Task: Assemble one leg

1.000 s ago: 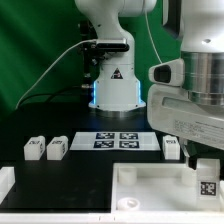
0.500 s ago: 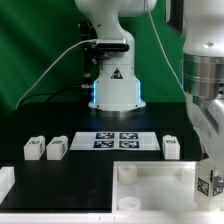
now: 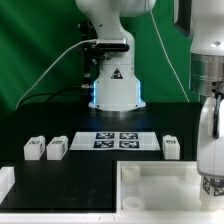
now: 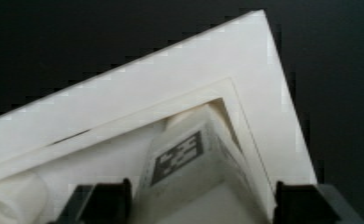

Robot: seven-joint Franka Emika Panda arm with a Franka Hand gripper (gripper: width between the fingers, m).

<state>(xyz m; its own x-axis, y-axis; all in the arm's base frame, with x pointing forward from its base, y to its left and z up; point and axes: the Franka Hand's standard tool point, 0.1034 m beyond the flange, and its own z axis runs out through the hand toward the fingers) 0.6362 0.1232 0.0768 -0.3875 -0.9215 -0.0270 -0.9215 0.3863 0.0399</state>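
In the wrist view a white leg [image 4: 193,160] with a black-and-white tag stands between my fingers [image 4: 101,200], at the inner corner of the large white tabletop [image 4: 143,95]. My gripper [image 4: 198,202] is shut on this leg. In the exterior view my gripper [image 3: 211,186] is low over the tabletop's [image 3: 150,185] corner at the view's right, and the held leg's tag shows below it. Three more legs lie on the black table: two at the view's left [image 3: 35,148] [image 3: 57,148] and one at the right [image 3: 171,147].
The marker board [image 3: 118,140] lies flat behind the tabletop, between the loose legs. The robot's white base [image 3: 112,85] stands at the back centre. A white block [image 3: 5,183] sits at the exterior view's left edge.
The gripper has turned about its axis at the tabletop's right corner. The held leg's tag, seen earlier under the gripper, still shows in the exterior view.
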